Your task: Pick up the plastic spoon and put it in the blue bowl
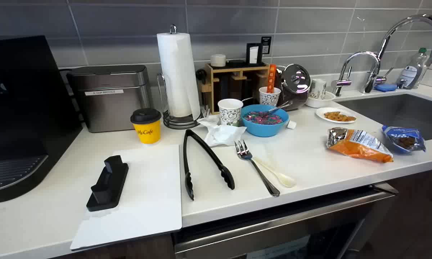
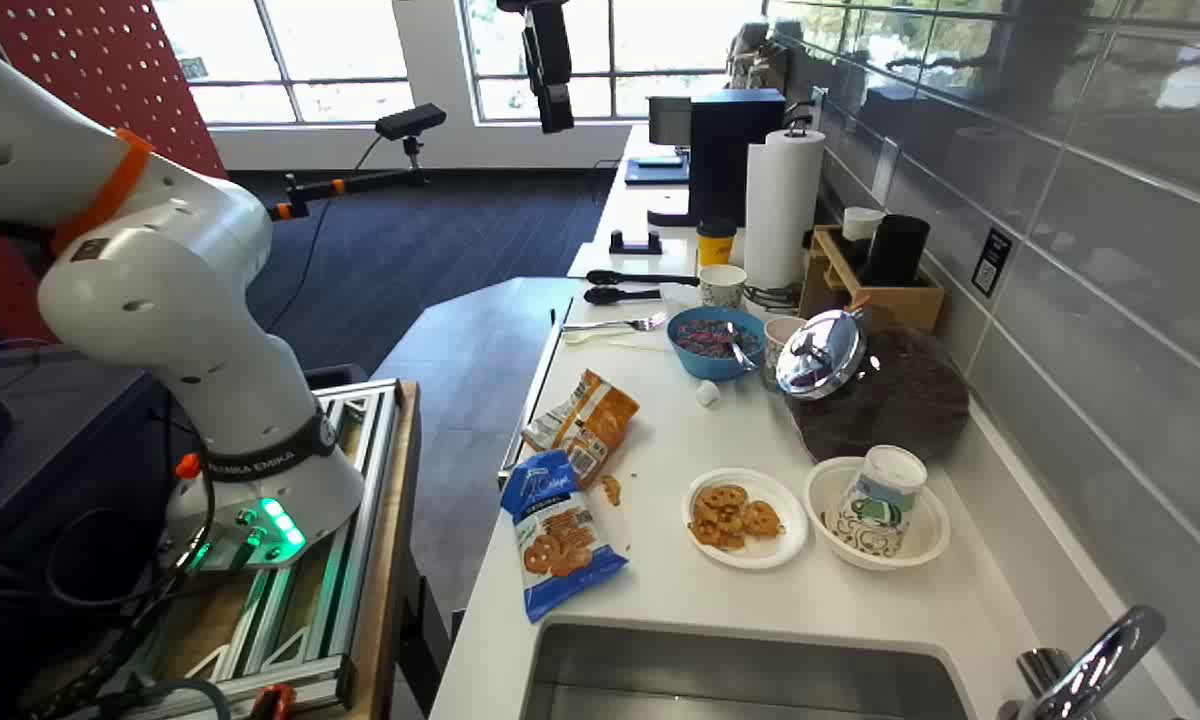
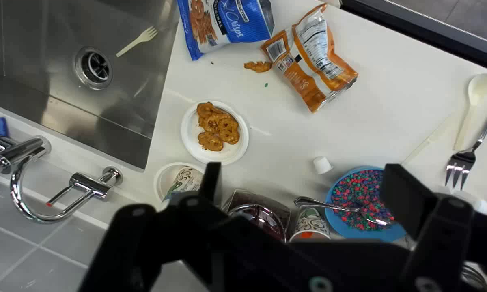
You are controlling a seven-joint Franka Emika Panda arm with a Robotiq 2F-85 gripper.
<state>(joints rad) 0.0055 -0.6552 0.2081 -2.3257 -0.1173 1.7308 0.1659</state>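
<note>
Plastic spoon (image 3: 472, 109): lies flat on the worktop (image 3: 389, 93), its handle end just beside the metal fork (image 3: 470, 153); whether they touch, I cannot tell.
Hand (image 3: 304, 174): released, spread wide and grasping nothing, well apart from the spoon.
Spoon's weight: likely very light, so a nudge could send it sliding.
Spoon's plastic: probably stiff but thin; a hard squeeze might flex or snap it, and a smooth face may let it swivel.
Spoon's handle: best taken near the scoop, across the narrow width, clear of the fork and pale knife (image 3: 436, 134).
Blue bowl (image 1: 262, 130): holds coloured beads (image 3: 359, 188) and a metal spoon (image 3: 337, 206), so a gentle release seems wise.
</note>
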